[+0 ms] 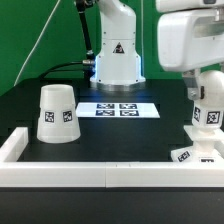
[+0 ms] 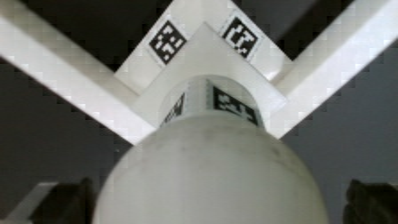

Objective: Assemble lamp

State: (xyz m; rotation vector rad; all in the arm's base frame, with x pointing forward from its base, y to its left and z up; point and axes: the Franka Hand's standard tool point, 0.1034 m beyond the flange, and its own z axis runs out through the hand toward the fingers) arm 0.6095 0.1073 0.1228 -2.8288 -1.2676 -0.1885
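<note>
White rail (image 1: pixel 90 175) runs along the near edge of the black table (image 1: pixel 110 135) and turns up the exterior view's left side. Just behind it, at the exterior view's right, lies the flat lamp base (image 1: pixel 190 153), its square tags facing up and toward the camera. Upright over the base stands the bulb (image 1: pixel 208 112), a tag on its side; whether its foot is already seated in the base cannot be told. The gripper (image 1: pixel 197 93) comes down on it from above. In the wrist view the bulb's round head fills the space between the two dark fingers (image 2: pixel 50 200), but the hand is open around the bulb, nearly as wide as it goes. Beyond the head the wrist view shows the bulb's tagged neck and the tagged base, with white bars spreading out behind. The shade (image 1: pixel 57 112) stands well apart at the exterior view's left, wide end down. Between the two, farther back, lies the marker board (image 1: pixel 118 108), in front of the arm's pedestal (image 1: pixel 117 60).
</note>
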